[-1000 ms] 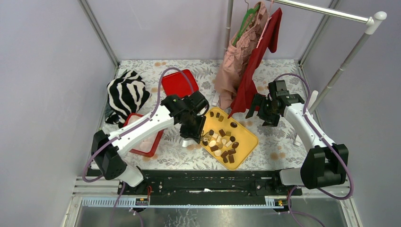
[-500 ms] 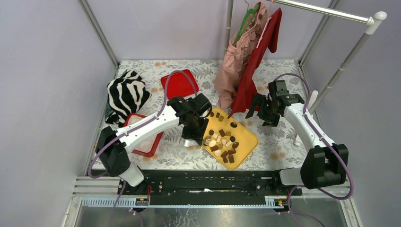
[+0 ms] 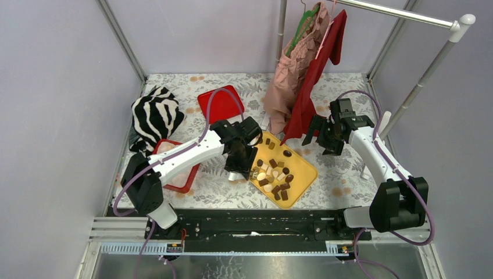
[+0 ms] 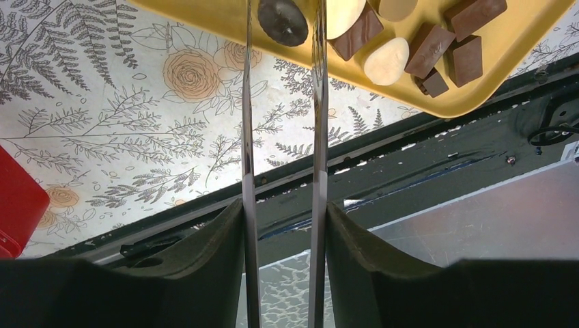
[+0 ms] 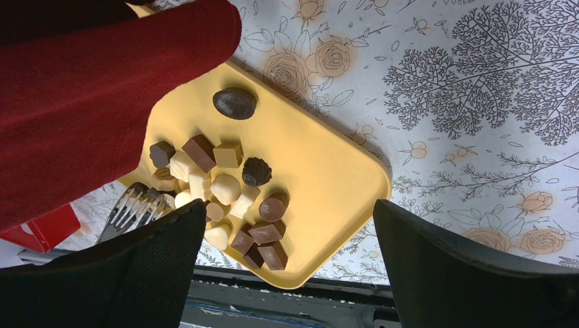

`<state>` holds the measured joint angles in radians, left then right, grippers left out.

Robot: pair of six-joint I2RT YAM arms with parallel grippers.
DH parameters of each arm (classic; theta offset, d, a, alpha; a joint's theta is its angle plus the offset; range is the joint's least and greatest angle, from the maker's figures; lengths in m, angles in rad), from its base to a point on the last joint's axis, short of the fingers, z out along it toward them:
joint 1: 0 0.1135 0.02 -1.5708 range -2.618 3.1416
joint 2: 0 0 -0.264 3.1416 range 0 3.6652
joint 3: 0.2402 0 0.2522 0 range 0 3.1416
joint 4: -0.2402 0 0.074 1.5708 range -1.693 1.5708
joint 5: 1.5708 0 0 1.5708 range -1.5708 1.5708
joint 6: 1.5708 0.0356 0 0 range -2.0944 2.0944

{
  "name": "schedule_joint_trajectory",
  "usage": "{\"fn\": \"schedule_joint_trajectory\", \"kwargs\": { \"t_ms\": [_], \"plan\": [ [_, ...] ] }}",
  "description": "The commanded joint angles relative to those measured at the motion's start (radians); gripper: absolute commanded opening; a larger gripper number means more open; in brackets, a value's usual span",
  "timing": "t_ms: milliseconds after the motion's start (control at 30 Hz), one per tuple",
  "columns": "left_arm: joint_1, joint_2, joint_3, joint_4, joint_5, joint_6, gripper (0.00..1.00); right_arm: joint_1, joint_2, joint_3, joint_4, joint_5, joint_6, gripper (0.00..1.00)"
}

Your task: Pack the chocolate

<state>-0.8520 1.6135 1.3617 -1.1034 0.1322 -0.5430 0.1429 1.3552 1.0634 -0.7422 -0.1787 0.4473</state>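
- The table [image 3: 343,168]: floral-patterned top, with both of my arms bolted at its near edge.
- The red garment [image 3: 317,75] and the pink garment [image 3: 290,70]: hanging side by side at the far side. The red hem reaches down near the far corner of the yellow tray [image 3: 305,171].
- The zebra-striped cloth [image 3: 154,116]: bunched at the far left, well apart from the yellow tray.
- The yellow tray: flat on the table at centre, set at an angle.
- The red box [image 3: 180,183]: left of the tray, partly under my left arm. The red lid [image 3: 218,104] lies beyond it.
- My right gripper [image 3: 321,136]: raised off the tray's far-right side, just beside the red garment. Its fingers are spread wide with nothing between them.
- My left gripper [image 3: 239,165]: at the tray's near-left edge, clamped on the metal tongs [image 4: 247,102].
- The chocolate [image 3: 273,171]: every piece I can see lies in the tray, dark brown, tan and cream-white. Most are clustered in its near-left half, and 1 dark oval piece [image 5: 235,102] sits alone toward the far edge.
- The dark round piece [image 4: 282,20]: sits between the 2 tong blades. I cannot tell whether the blades touch it.
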Motion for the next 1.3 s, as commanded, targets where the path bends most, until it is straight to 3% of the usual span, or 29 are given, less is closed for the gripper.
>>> {"fn": "schedule_joint_trajectory", "kwargs": {
  "t_ms": [0, 400, 667, 833, 1100, 1267],
  "plan": [
    [-0.009, 0.012, -0.007, 0.046, -0.008, 0.023, 0.49, -0.003, -0.013, 0.035, 0.011, -0.022, -0.015, 1.0],
    [-0.008, 0.011, -0.013, 0.026, -0.018, 0.034, 0.32, -0.004, -0.01, 0.036, 0.011, -0.021, -0.014, 1.0],
    [-0.006, 0.001, 0.044, -0.035, -0.095, 0.029, 0.01, -0.004, -0.008, 0.043, 0.013, -0.017, -0.016, 1.0],
    [0.015, -0.013, 0.079, -0.053, -0.118, 0.021, 0.0, -0.003, -0.005, 0.046, 0.01, -0.02, -0.021, 1.0],
    [0.226, -0.138, 0.078, -0.058, -0.127, -0.045, 0.0, -0.004, -0.012, 0.041, 0.007, -0.024, -0.023, 1.0],
    [0.415, -0.227, 0.046, -0.142, -0.237, -0.146, 0.0, -0.003, -0.009, 0.048, 0.01, -0.036, -0.021, 1.0]
  ]
}}
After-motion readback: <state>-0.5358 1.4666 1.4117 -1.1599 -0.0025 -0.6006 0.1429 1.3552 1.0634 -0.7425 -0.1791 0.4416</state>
